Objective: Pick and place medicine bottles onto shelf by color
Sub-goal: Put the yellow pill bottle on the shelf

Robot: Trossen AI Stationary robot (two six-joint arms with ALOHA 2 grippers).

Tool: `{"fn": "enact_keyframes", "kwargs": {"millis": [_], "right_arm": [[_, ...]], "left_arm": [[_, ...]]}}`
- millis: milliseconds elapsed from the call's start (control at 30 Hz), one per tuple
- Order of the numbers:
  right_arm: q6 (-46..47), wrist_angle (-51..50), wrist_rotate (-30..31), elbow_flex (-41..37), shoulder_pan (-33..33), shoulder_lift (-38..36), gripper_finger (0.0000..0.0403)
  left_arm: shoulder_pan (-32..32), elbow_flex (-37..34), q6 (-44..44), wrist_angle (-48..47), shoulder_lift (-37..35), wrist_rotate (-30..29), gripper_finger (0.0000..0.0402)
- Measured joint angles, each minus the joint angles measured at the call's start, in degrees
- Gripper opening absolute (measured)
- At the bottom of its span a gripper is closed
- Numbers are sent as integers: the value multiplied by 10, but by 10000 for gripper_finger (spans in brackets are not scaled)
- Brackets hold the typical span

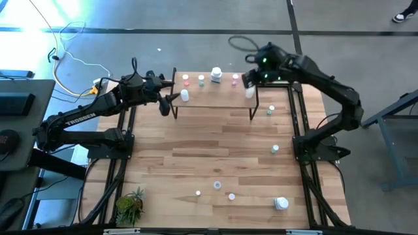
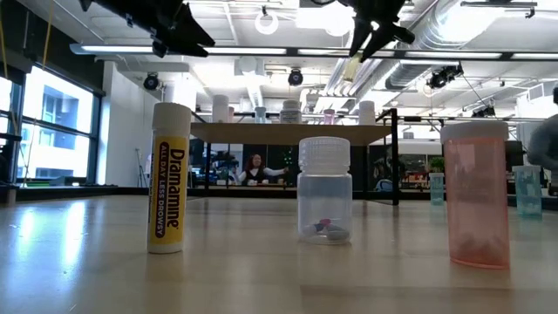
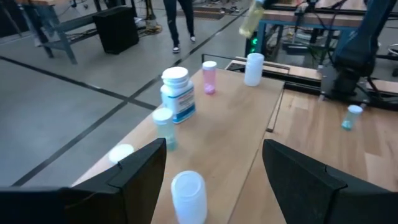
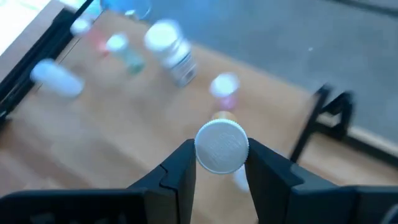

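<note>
The shelf (image 1: pixel 215 101) stands at the table's far side. On its top board stand medicine bottles: a large white one (image 1: pixel 217 74), pink ones (image 1: pixel 186 79) (image 1: pixel 235 79), a green one (image 1: pixel 201 81) and white ones (image 1: pixel 185 96) (image 1: pixel 249 91). My right gripper (image 1: pixel 251 79) hangs above the shelf's right end, shut on a yellowish bottle (image 2: pixel 351 68) with a white cap. My left gripper (image 3: pixel 212 149) is open at the shelf's left end, its fingers above and to the left of the white bottle (image 3: pixel 188 196) without touching it. My right gripper pinches the yellowish bottle's white cap (image 4: pixel 206 152) between its two fingers. The fingers come from above, slanting down. The bottle hangs tilted below them (image 3: pixel 252 15), lifted clear above the shelf's right end.
Loose bottles stand on the table: green ones (image 1: pixel 271 109) (image 1: pixel 275 149) on the right, small ones (image 1: pixel 217 185) (image 1: pixel 231 196) and a large white one (image 1: pixel 281 203) near the front. A yellow-labelled tube (image 2: pixel 170 179) stands close to the low camera. A potted plant (image 1: pixel 130 203) sits front left.
</note>
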Motion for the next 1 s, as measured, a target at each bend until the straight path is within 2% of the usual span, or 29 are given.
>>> {"fn": "enact_keyframes", "kwargs": {"millis": [200, 433, 533, 667, 867, 1000], "right_arm": [[-42, 1, -14, 13, -87, 0, 113], [-88, 19, -82, 14, -155, 19, 113], [-109, 22, -109, 21, -167, 34, 113], [-136, 3, -112, 57, -173, 68, 113], [-159, -80, -114, 138, -173, 128, 113], [-167, -104, -134, 150, -173, 154, 113]], "left_arm": [[0, 0, -1, 0, 0, -26, 257], [0, 0, -11, 0, 0, -46, 257], [0, 0, -11, -7, 0, -55, 257], [0, 0, -11, -27, 0, -56, 257], [0, 0, -22, -53, 0, -56, 257], [0, 0, -30, -67, 0, -56, 257]]}}
